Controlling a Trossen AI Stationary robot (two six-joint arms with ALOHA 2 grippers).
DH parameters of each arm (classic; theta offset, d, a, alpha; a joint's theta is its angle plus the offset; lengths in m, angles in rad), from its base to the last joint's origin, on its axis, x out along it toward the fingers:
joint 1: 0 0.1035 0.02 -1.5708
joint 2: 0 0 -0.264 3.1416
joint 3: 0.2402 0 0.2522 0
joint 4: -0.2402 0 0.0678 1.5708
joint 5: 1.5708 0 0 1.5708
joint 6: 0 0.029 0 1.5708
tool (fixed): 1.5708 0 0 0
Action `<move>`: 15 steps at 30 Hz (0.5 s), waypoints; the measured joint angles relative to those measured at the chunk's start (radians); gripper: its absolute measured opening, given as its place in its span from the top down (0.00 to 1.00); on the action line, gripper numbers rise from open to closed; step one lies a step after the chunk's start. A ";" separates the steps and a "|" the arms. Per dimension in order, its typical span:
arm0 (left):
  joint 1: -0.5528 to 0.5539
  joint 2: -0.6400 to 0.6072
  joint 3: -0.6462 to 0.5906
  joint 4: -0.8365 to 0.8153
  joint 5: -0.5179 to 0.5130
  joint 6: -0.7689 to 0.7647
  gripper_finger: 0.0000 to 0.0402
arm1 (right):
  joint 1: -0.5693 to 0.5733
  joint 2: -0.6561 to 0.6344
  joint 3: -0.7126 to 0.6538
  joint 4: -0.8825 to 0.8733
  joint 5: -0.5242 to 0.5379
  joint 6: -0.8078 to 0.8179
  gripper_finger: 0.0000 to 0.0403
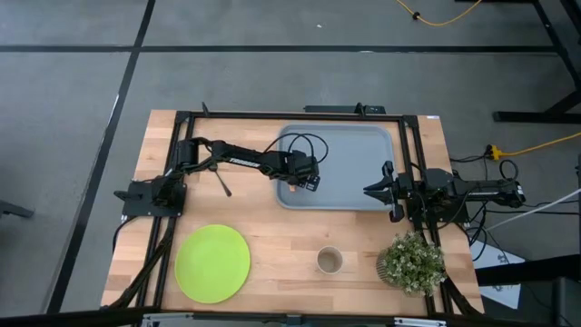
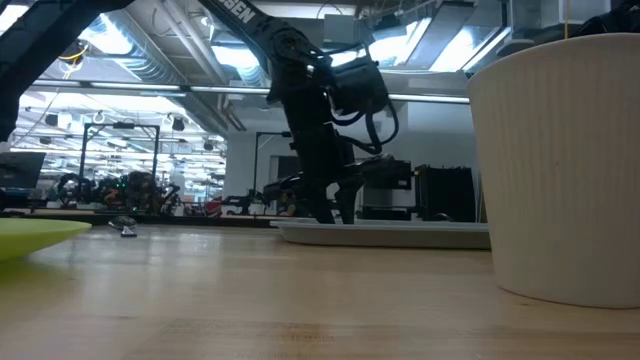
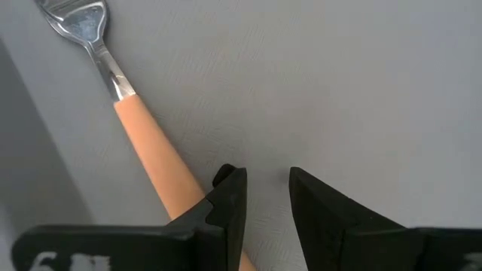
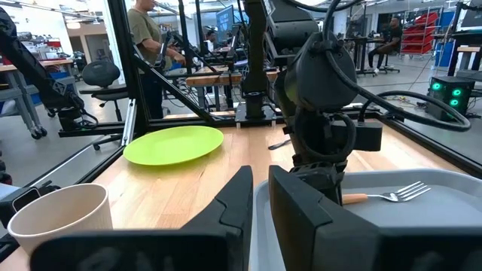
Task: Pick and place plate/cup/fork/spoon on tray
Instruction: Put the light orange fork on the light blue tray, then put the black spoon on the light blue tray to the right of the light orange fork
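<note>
The orange-handled fork lies flat on the floor of the grey-blue tray, near its left near corner, tines pointing away from my left gripper. That gripper is open, slanting down over the tray with nothing between its fingers; the fork's handle runs past the outer side of one finger. The dark spoon lies on the table left of the tray. The lime-green plate and the tan cup rest on the table near its front edge. My right gripper waits level at the tray's right rim, a narrow gap between its fingers. My left gripper has the fork's handle passing under the outer side of one finger, outside the gap. That finger hides the spot, so I cannot tell whether it touches the handle. The fork lies flat on the tray floor.
A bushy potted plant stands at the table's near right corner, beside the cup. A dark frame runs around the table's edges. People and workbenches show in the room beyond the table.
</note>
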 joint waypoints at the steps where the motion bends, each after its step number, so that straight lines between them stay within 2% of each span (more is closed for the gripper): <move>1: 0.000 0.000 0.000 -0.006 0.000 0.000 0.76 | 0.000 0.000 0.000 0.000 0.000 0.000 0.87; 11: -0.002 -0.017 0.001 -0.039 -0.044 0.008 0.76 | 0.000 0.000 0.000 0.000 0.000 0.000 0.87; 15: 0.003 -0.016 0.065 -0.054 -0.063 0.086 0.76 | 0.000 0.000 0.000 0.000 0.000 0.000 0.87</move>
